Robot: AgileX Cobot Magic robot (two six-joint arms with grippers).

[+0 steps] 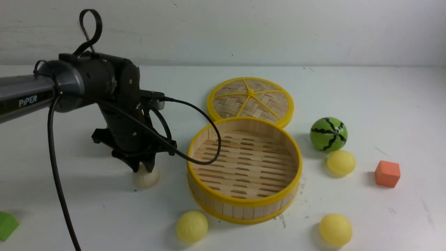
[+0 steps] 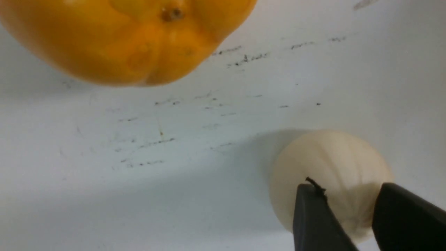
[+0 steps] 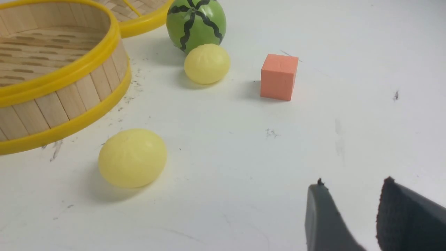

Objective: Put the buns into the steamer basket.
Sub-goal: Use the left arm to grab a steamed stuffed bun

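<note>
The left gripper [image 2: 349,190] points down at the off-white bun [image 1: 146,179], its fingers parted at the bun without a clear grip, presumably because this one is to be picked first. The right gripper [image 3: 354,183] stands unclenched with nothing between its fingers, probably waiting its turn. The bamboo steamer basket [image 1: 245,211] sits mid-worktop, likely so both arms can reach it; its lid [image 1: 228,105] lies behind, towards the worktop's far edge [image 1: 366,66], leaving the slatted floor exposed for loading

Count: four buns, all outside the basket. The off-white one is left of it, one yellow bun [image 1: 191,226] is at its near left, another [image 1: 336,229] at its near right, and a third [image 1: 341,162] to its right, beside the watermelon ball [image 1: 324,134]. There is one basket, one lid, one watermelon ball, one orange fruit [image 2: 104,42], one coral cube [image 1: 387,174] and one green block [image 1: 7,225]
</note>
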